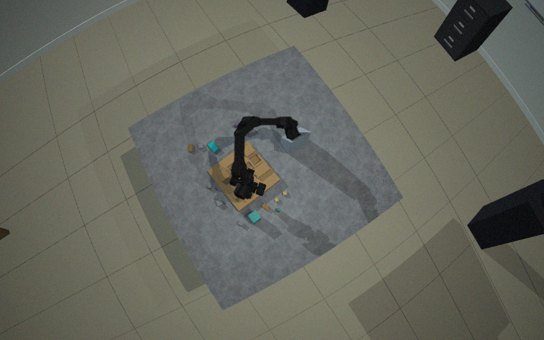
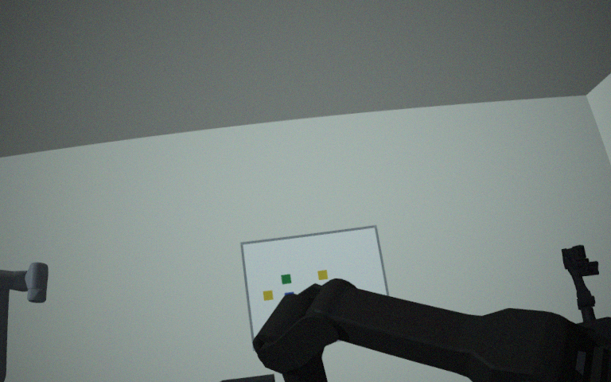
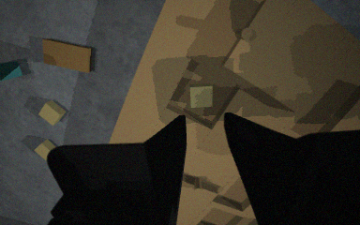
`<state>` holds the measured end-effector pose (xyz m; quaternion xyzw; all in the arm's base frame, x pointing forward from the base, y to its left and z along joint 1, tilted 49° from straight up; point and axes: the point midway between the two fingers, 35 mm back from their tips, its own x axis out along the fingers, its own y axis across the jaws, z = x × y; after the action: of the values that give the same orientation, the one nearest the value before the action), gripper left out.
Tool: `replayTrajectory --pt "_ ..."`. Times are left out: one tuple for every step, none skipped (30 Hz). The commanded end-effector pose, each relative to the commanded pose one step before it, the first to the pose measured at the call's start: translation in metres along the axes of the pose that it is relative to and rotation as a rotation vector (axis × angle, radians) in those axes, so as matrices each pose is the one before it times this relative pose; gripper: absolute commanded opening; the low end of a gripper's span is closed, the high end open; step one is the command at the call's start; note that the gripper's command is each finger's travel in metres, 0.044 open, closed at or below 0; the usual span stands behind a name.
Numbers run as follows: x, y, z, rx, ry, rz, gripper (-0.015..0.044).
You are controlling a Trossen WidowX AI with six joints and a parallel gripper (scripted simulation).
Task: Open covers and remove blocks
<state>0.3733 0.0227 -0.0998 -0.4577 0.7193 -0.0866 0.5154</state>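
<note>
The tan puzzle board (image 1: 219,170) (image 3: 141,117) lies on the grey mat. In the wrist view a small pale yellow block (image 3: 201,97) sits in an uncovered well of the board, just ahead of my fingertips. My gripper (image 3: 204,120) (image 1: 244,191) is open, with nothing between the fingers, and hovers over the board's near end above that well. A round pin (image 3: 248,34) shows on the board farther ahead. The rest of the board is in deep shadow, so I cannot tell how the other covers stand.
Off the board on the mat lie an orange flat piece (image 3: 67,55) (image 1: 265,207), two small yellow cubes (image 3: 52,112) (image 3: 44,149), and teal blocks (image 1: 253,217) (image 1: 212,146). The arm's grey base box (image 1: 295,140) stands behind the board. The exterior view shows the arm and a wall.
</note>
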Motion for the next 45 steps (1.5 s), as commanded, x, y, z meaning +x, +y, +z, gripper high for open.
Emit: replayTrajectory --pt "-0.01678 -0.00162 0.00021 0.0114 -0.00447 0.00526 0.0144" --pt "0.0 0.0 0.0 0.0 0.0 0.0 0.0144" --pt "0.00058 -0.00003 0.00003 0.0 -0.00001 -0.00001 0.0144" --pt "0.00121 -0.00006 0.00006 0.0 -0.00002 -0.00001 0.0144" --pt "0.00169 -0.00008 0.00008 0.0 -0.00002 -0.00003 0.0144" --pt "0.0022 -0.0001 0.00009 0.0 -0.00001 -0.00004 0.0144" --pt "0.00276 -0.00012 0.00009 0.0 0.00001 -0.00007 0.0144" --pt "0.00331 -0.00014 0.00007 0.0 0.00003 -0.0001 0.0144" --pt "0.00362 -0.00014 0.00004 0.0 0.00007 -0.00014 0.0144" --pt "0.00367 -0.00014 0.0 0.0 0.00011 -0.00017 0.0144" --pt "0.00366 -0.00013 -0.00004 0.0 0.00015 -0.0002 0.0144" --pt "0.00365 -0.00012 -0.00008 0.0 0.00019 -0.00023 0.0144" --pt "0.00364 -0.00011 -0.00012 0.0 0.00023 -0.00025 0.0144" --pt "0.003 -0.00008 -0.00013 0.0 0.00022 -0.00023 0.0144" --pt "0.00134 -0.00006 -0.00048 -0.0029 0.00013 -0.00011 0.0144" --pt "0.00081 -0.00003 -0.0003 -0.0017 0.00008 -0.00007 0.0144" --pt "0.00027 -0.00001 -0.0001 -0.0006 0.00003 -0.00002 0.0144" --pt "0.0 0.0 0.0 0.0 0.0 0.0 0.0144" --pt "0.0 0.0 0.0 0.0 0.0 0.0 0.0144" --pt "0.0 0.00002 0.00014 0.0 -0.00001 0.0 0.0144" --pt "0.0 0.00005 0.00031 0.0 -0.00002 0.0 0.0144" --pt "0.0 0.00005 0.0003 0.0 -0.00002 0.0 0.0144" --pt "0.0 0.00004 0.00027 0.0 -0.00002 0.0 0.0144" --pt "0.0 0.00001 0.00011 0.0 -0.00001 0.0 0.0144" --pt "0.0 -0.00001 -0.00001 0.0 0.0 0.0 0.0144" --pt "0.0 -0.00001 -0.00001 0.0 0.0 0.0 0.0144" --pt "0.0 -0.00001 -0.00001 0.0 0.0 0.0 0.0144" --pt "0.0 -0.00001 -0.00001 0.0 0.0 0.0 0.0144" --pt "0.0 -0.00001 -0.00001 0.0 0.0 0.0 0.0144" --pt "0.0 -0.00001 0.0 0.0 0.0 0.0 0.0144" --pt "0.0 0.0 0.0 0.0 0.0 0.0 0.0144" --pt "0.0 0.0 0.0 0.0 0.0 0.0 0.0144" --pt "0.0 0.0 0.0 0.0 0.0 0.0 0.0144" --pt "0.0 0.0 0.0 0.0 0.0 0.0 0.0144" --pt "0.0 0.0 0.0 0.0 0.0 0.0 0.0144" --pt "0.0 0.0 0.0 0.0 0.0 0.0 0.0144" --pt "0.0 0.0 0.0 0.0 0.0 0.0 0.0144" --pt "0.0 0.0 0.0 0.0 0.0 0.0 0.0144" --pt "0.0 0.0 0.0 0.0 0.0 0.0 0.0144" --pt "0.0 0.0 0.0 0.0 0.0 0.0 0.0144" --pt "0.0 0.0 0.0 0.0 0.0 0.0 0.0144" --pt "0.0 0.0 0.0 0.0 0.0 0.0 0.0144" --pt "0.00017 0.0 0.0 0.0 0.0 0.0 0.0144" --pt "0.00032 0.0 0.0 0.0 0.0 -0.00001 0.0144" --pt "0.00047 0.00001 0.0 0.0 0.0 -0.00001 0.0144"
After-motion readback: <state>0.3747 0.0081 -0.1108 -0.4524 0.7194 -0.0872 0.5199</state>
